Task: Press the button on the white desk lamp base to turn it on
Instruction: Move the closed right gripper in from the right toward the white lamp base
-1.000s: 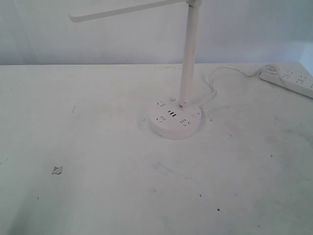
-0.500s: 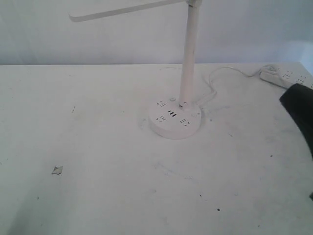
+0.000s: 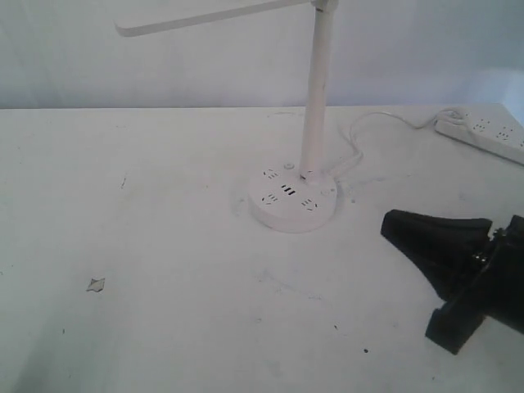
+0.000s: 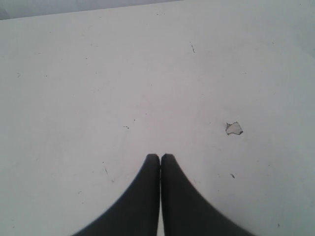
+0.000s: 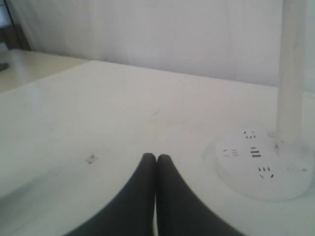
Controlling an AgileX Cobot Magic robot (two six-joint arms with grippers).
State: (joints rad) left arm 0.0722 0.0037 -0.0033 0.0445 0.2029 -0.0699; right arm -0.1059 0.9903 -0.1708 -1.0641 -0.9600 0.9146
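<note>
The white desk lamp base (image 3: 293, 199) is a round puck with socket slots and dark USB ports, standing mid-table; it also shows in the right wrist view (image 5: 263, 169). Its slim pole (image 3: 316, 98) rises to a long flat head bar (image 3: 205, 16). My right gripper (image 3: 388, 223) is shut and empty, its black tip a short way right of the base and pointing toward it; its fingertips (image 5: 156, 157) meet beside the base. My left gripper (image 4: 160, 156) is shut over bare table and is out of the exterior view.
A long white power strip (image 3: 483, 133) lies at the back right, with the lamp's cord (image 3: 368, 123) curling toward it. A small grey scrap (image 3: 96, 284) lies on the white table (image 3: 164, 246) at the left, also seen as the scrap (image 4: 234, 128).
The right arm has come in from the right edge and dropped lower, its shut tip now much closer to the lamp base. The lamp has not moved.
</note>
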